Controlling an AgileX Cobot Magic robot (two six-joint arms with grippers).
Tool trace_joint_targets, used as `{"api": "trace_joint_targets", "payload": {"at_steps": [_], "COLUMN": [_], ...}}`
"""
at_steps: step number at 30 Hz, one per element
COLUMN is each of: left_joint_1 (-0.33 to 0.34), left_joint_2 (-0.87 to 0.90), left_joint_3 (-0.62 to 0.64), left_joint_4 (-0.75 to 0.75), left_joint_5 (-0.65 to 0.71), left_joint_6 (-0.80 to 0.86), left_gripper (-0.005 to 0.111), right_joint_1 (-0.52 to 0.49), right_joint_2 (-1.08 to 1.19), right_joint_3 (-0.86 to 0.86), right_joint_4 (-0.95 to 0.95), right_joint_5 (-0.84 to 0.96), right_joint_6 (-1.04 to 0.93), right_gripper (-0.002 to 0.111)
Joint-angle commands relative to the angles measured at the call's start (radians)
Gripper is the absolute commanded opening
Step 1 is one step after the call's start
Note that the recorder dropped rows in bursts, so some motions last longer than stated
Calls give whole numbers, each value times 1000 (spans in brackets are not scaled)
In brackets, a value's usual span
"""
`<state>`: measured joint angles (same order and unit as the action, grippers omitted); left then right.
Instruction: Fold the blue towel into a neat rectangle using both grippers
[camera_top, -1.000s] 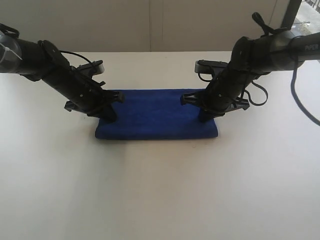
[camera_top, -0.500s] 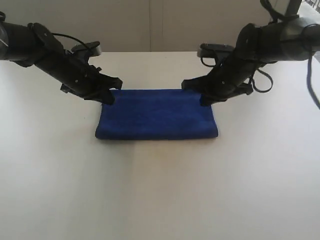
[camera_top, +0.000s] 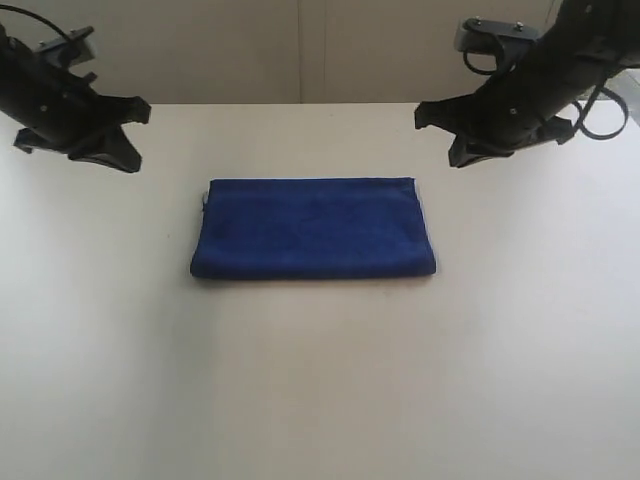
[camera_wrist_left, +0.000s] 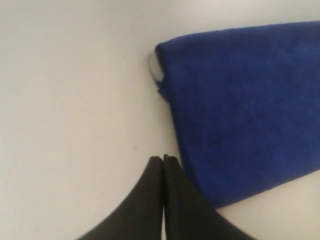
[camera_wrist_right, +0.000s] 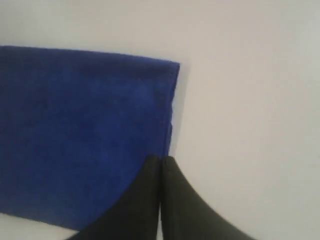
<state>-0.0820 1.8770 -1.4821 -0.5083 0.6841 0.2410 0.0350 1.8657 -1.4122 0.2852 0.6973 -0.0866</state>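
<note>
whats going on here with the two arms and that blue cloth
Two robot arms are folding a blue towel, which lies on the white table as a neat folded rectangle. Neither arm holds it: the left end effector and right end effector are both shut, empty, and clear of the cloth on either side.

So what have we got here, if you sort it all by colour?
Blue: 1, the folded towel
Black: 2, the left pincer and the right pincer, both shut and empty
White: 1, the table
Total: 4
</note>
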Motion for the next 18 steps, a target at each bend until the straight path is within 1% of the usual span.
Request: {"api": "trace_joint_targets", "payload": {"at_steps": [1, 4, 6, 11, 14, 18], "left_joint_1": [37, 39, 39, 39, 39, 39], "left_joint_2": [-81, -182, -259, -491, -639, -810], "left_joint_3": [24, 108, 193, 460, 611, 766], "left_joint_4": [125, 151, 151, 173, 180, 180], "left_joint_5": [98, 78, 27, -136, -202, -282], "left_joint_6": [-86, -86, -81, -81, -81, -81], "left_gripper": [0, 0, 0, 0, 0, 0], "right_joint_1": [-28, -35, -35, -35, -35, -35], "right_joint_2": [-90, -178, -253, -450, -576, -758], "right_joint_3": [79, 171, 257, 442, 551, 697], "right_joint_4": [-20, -43, -54, -58, -58, -72], "right_joint_5": [31, -9, -58, -160, -224, -331], "right_joint_6": [-25, -25, -25, -25, -25, -25], "right_gripper": [0, 0, 0, 0, 0, 0]}}
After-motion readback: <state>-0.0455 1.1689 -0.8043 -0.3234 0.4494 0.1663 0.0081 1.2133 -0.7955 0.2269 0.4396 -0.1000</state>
